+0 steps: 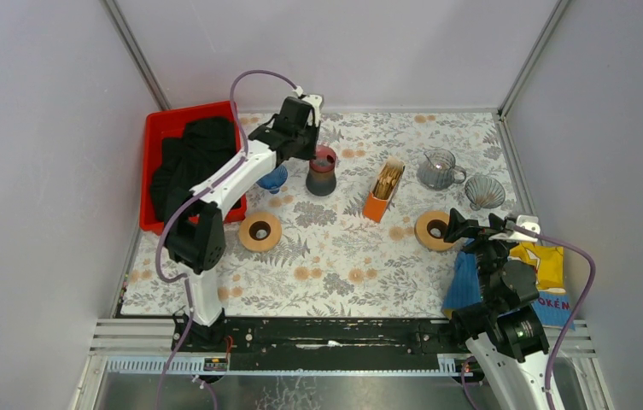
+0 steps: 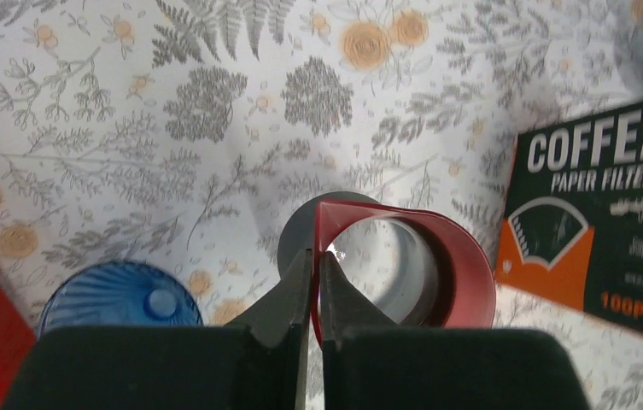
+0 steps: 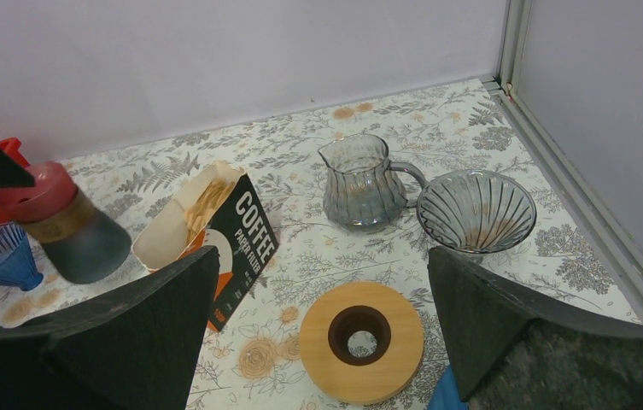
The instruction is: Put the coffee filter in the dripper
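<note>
The coffee filters [image 3: 201, 205] are there in the middle of the table [image 1: 335, 265], a brown stack poking out of the open top of their orange-and-black filter box [image 1: 383, 190]. Nothing touches them; both arms are away from the box.

Just left of the box is an open vessel, red at the top and dark grey at the bottom. Look at the left gripper [image 2: 315, 254]: it's reached across to the far side of the table, and its fingers are pressed close together with the red rim of that vessel pinched between them. Right beside it, a little nearer the red bin [image 1: 157, 137], sits a blue dripper [image 2: 121, 295]. The bin is stuffed with black cloth [image 1: 194, 158].

Over on the other side, the right gripper [image 3: 319, 254] hangs with its fingers spread wide, holding nothing, above a wooden ring [image 3: 362, 340]. Beyond that ring, towards the back wall, are a glass pitcher [image 3: 360, 184] and a ribbed glass dripper [image 3: 476, 209], side by side. A second wooden ring [image 1: 260, 231] lies near the left arm's base. By the right arm's base lie a blue cloth [image 1: 464, 286] and a yellow packet [image 1: 544, 260].
</note>
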Robot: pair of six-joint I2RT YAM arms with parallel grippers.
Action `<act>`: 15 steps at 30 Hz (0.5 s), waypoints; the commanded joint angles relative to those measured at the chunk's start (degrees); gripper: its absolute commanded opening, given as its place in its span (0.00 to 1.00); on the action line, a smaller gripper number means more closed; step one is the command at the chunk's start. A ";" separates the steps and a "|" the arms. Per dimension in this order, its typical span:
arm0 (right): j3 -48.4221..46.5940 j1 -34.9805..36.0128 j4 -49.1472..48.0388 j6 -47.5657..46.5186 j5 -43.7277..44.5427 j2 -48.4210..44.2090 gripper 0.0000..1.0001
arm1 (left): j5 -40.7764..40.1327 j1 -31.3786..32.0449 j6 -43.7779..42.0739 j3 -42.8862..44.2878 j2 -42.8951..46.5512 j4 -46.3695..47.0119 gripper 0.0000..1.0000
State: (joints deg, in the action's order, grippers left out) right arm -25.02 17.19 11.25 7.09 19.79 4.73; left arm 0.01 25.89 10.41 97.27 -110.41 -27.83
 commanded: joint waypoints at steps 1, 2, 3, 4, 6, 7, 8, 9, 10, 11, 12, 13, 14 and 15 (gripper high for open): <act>0.10 -0.33 -3.05 -0.51 -0.80 -1.15 0.99 | 2.40 1.39 -7.52 -5.54 6.24 -2.83 0.00; 0.14 -0.37 -3.15 -0.50 -0.93 -1.32 0.99 | 2.40 1.81 -8.30 -7.05 7.60 -2.78 0.00; 0.14 -0.32 -3.09 -0.50 -0.99 -1.45 0.99 | 2.40 2.26 -9.14 -8.47 8.87 -2.76 0.00; 0.16 -0.32 -3.18 -0.50 -1.07 -1.60 0.99 | 2.56 2.84 -10.00 -9.75 10.21 -2.83 0.00; 0.23 -0.32 -3.31 -0.50 -1.20 -2.01 0.99 | 3.16 4.08 -12.05 -12.37 12.76 -2.76 0.00; 0.23 -0.32 -3.26 -0.42 -1.25 -2.19 0.99 | 3.80 4.75 -13.20 -13.68 14.06 -2.75 0.00; 0.23 -0.34 -3.25 -0.41 -1.32 -2.46 0.99 | 4.60 5.57 -14.44 -14.88 15.28 -2.75 0.00; 0.23 -0.32 -3.25 -0.41 -1.34 -2.71 0.99 | 5.38 6.40 -16.03 -16.06 16.43 -2.75 0.00; 0.23 -0.33 -3.17 -0.42 -1.32 -2.79 0.99 | 5.91 7.30 -17.16 -17.16 17.32 -2.75 0.00; 0.23 -0.36 -3.16 -0.47 -1.32 -2.94 0.99 | 6.35 8.25 -18.08 -18.10 18.26 -2.75 0.00; 0.23 -0.37 -3.25 -0.44 -1.44 -3.08 0.99 | 6.85 9.26 -19.11 -19.01 18.98 -2.75 0.00; 0.23 -0.32 -3.28 -0.42 -1.56 -3.21 0.99 | 7.52 10.55 -20.09 -19.96 19.77 -2.71 0.00; 0.23 -0.32 -3.27 -0.37 -1.56 -3.34 0.99 | 8.24 11.59 -21.11 -20.98 20.36 -2.67 0.00; 0.23 -0.32 -3.26 -0.45 -1.59 -3.45 0.99 | 9.04 12.59 -22.10 -21.97 20.87 -2.60 0.00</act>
State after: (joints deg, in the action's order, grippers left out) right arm -24.64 17.19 11.22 7.09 19.20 2.20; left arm 4.80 35.03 -5.15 77.82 -93.08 -31.77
